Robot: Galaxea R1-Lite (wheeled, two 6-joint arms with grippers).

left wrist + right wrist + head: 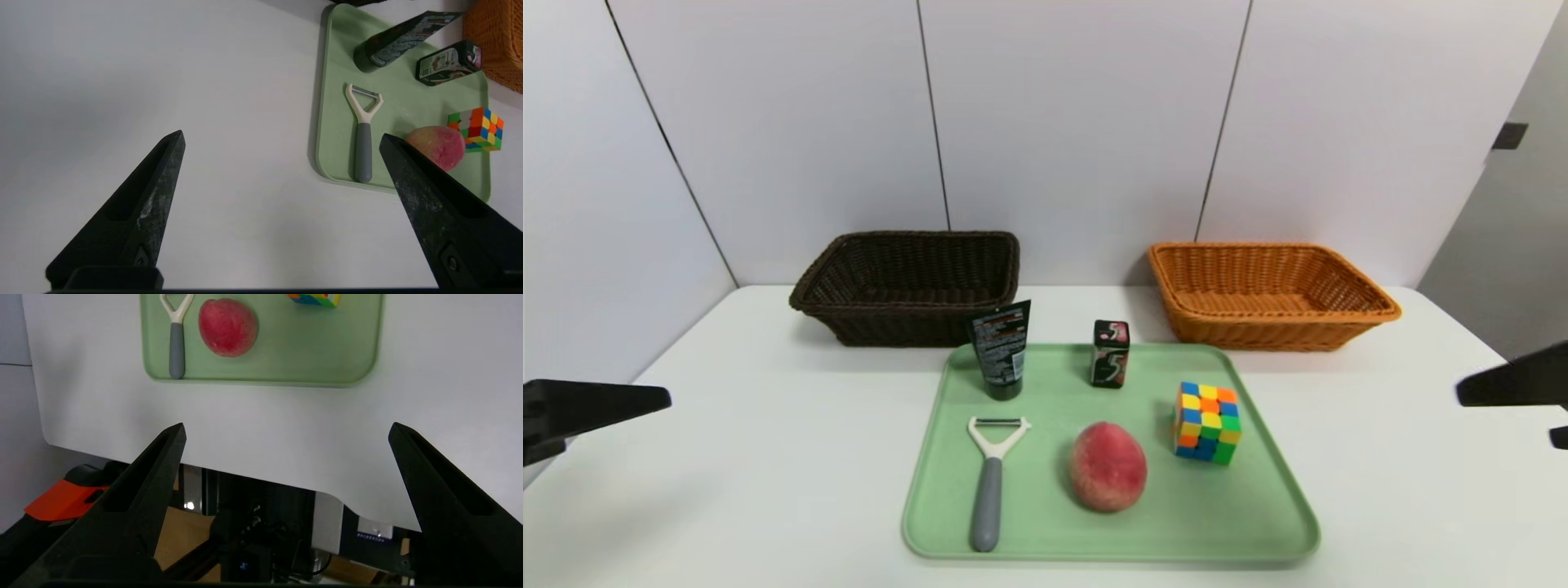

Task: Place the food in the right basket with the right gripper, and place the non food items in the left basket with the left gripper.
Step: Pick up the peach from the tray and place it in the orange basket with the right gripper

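White walls stand behind the white counter (768, 457). On the green tray (1176, 531) I see the peach (1107, 467), with the cube (1208, 423), peeler (988, 490), black box (1110, 354) and tube (1002, 351) around it. Behind are the dark basket (915, 322) on the left and the orange basket (1270, 327) on the right. Both my tools, left tool (282, 136) and right tool (287, 426), are wide open and hold nothing, one off each side of the tray.

We see a white desk (792, 457) with rounded far corners, and just behind it a pale wall (1086, 122) split by thin dark seams. To our left, another pale wall (596, 204) meets it at an angle. On our right stands a grey surface (1511, 220) bearing a small dark fitting (1509, 135). Soft shadows lie across the desktop.
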